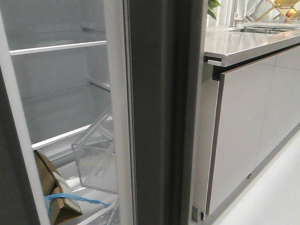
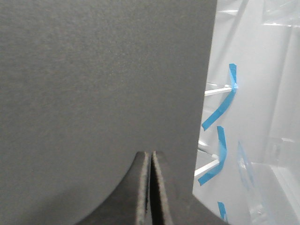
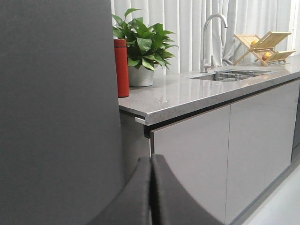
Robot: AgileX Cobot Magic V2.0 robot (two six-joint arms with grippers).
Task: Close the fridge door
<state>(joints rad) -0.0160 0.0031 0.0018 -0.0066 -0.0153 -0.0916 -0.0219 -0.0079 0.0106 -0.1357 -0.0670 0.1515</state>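
Note:
The fridge door (image 1: 159, 112) stands open, edge-on in the middle of the front view: a tall, thick, matte dark grey slab with a white gasket strip (image 1: 117, 112) on its left side. Neither gripper shows in the front view. My left gripper (image 2: 150, 157) is shut and empty, its tips close in front of a matte dark grey face (image 2: 93, 84); I cannot tell if they touch. My right gripper (image 3: 151, 161) is shut and empty, beside the door's dark grey face (image 3: 56, 117).
The fridge interior (image 1: 61, 93) shows white shelves, a tilted clear drawer (image 1: 96, 157) and a cardboard box (image 1: 56, 197) with blue tape. Another dark grey panel (image 1: 11, 187) is at the left edge. Glossy cabinets (image 1: 253, 122) and a countertop (image 3: 187, 93) are on the right, with a red bottle (image 3: 121, 68), plant, sink and rack.

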